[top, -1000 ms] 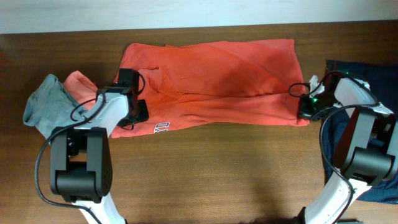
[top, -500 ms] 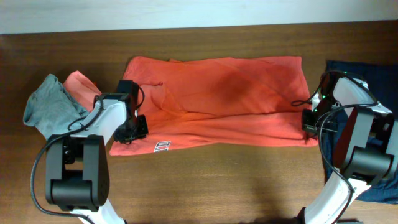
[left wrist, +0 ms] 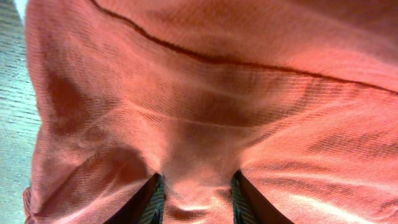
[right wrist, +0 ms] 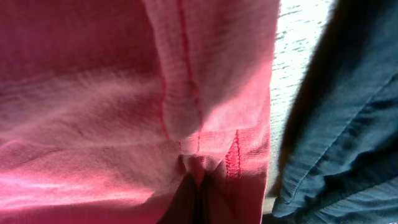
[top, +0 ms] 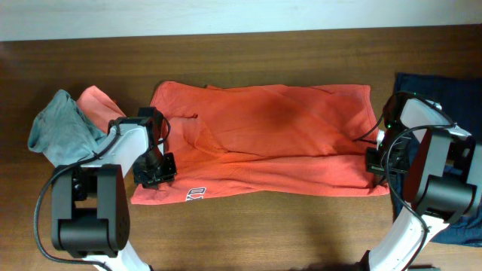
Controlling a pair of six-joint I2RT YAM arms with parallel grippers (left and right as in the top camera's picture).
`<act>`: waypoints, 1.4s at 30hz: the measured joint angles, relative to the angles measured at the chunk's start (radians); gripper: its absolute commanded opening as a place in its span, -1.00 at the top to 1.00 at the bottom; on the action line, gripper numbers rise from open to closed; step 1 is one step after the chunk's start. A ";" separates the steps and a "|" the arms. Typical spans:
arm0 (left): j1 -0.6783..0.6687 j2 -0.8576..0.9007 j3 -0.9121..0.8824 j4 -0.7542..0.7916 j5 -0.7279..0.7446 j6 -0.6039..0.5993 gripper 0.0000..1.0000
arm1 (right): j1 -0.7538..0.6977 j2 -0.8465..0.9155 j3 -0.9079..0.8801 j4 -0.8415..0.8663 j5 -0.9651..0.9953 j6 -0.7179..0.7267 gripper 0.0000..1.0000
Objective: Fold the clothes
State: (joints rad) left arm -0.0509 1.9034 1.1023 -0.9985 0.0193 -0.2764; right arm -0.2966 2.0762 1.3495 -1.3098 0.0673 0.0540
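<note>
The clothes here are chiefly a coral-orange T-shirt [top: 263, 128] lying spread across the middle of the table, with white lettering [top: 194, 194] at its front left edge. My left gripper [top: 154, 170], part open, presses on the shirt's left side. In the left wrist view a fold of the orange fabric [left wrist: 199, 112] bunches between the left gripper's [left wrist: 196, 202] fingers [left wrist: 153, 200]. My right gripper [top: 376, 161] holds the shirt's front right corner. In the right wrist view the right gripper [right wrist: 196, 180] is closed tight on the shirt's stitched hem [right wrist: 180, 87].
A grey-teal garment [top: 59, 129] and another coral piece [top: 94, 100] lie heaped at the left edge. A navy garment [top: 422, 81] lies at the right under my right arm, and shows beside the hem as navy cloth [right wrist: 348, 124]. The wooden table [top: 248, 233] shows bare along the front.
Both grippers have drawn the shirt toward the table's front edge. The right one also moved outward, so the shirt lies wider and flatter. The left jaws closed a little further on the fabric.
</note>
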 measured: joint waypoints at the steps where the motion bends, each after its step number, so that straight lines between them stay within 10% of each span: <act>1: 0.000 0.000 0.000 -0.001 0.000 0.001 0.32 | 0.000 0.000 0.000 0.002 0.000 0.000 0.92; 6: 0.000 -0.021 0.000 -0.018 -0.001 0.007 0.31 | 0.000 -0.012 0.034 -0.011 -0.023 -0.002 0.81; 10: -0.002 -0.132 -0.037 -0.034 -0.016 0.029 -0.54 | 0.000 -0.142 0.163 -0.019 -0.034 -0.002 0.07; 17: -0.002 -0.489 -0.001 0.105 -0.027 0.050 -0.56 | 0.000 -0.267 0.305 -0.054 -0.034 -0.002 0.06; 28: -0.002 -0.512 0.021 0.356 -0.026 0.079 -0.57 | 0.000 -0.265 0.303 -0.044 -0.122 -0.055 0.06; 42: 0.102 0.225 0.762 0.190 0.179 0.345 -0.56 | 0.000 -0.278 0.304 -0.048 -0.193 -0.092 0.03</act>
State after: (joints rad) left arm 0.0513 2.1284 1.8641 -0.8082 0.1982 0.0689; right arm -0.2966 1.7977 1.6531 -1.3579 -0.1261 -0.0380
